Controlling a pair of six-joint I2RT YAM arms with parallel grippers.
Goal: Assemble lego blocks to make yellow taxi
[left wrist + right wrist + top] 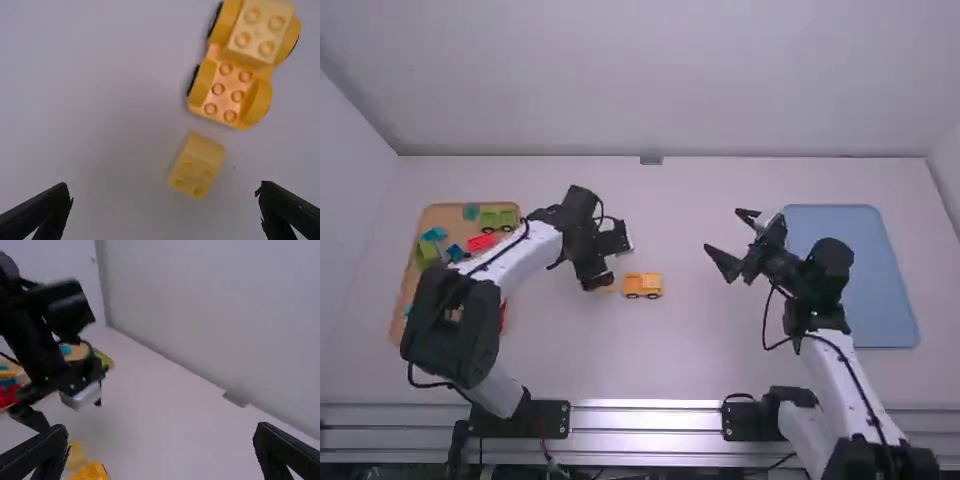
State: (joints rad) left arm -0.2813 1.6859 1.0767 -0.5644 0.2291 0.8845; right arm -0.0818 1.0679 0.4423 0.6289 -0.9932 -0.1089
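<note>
Loose yellow plastic block (196, 165) lies on the white table (680, 370), just beside the low end of the orange-yellow toy car (643, 285), small gap between them. In the high view the block is left of the car, next to the left gripper (610, 262). Block is oblong, studs up; its smooth, rounded end points at the car, its end with four round studs points away. Its long axis is about in line with the car's length, which runs roughly left to right in the high view.

Car sits upright, low studded end toward the loose block, raised end away from it. A paler yellow squarish block (260, 30) with four studs is on the raised end. Body is smooth plastic with bulging curved fenders and dark wheels; six studs show on the low deck.

Left gripper's black fingers are spread wide; in its wrist view the loose block appears between and ahead of the tips, untouched. Right gripper (723, 230) is well to the right of the car, above the table, its fingers also spread wide.

Tan tray (445, 213) at the left holds green, red and blue pieces, some behind the left arm. Flat blue tray (850, 275) with rounded corners lies at the right, partly behind the right arm. Table surface looks plain and smooth.
</note>
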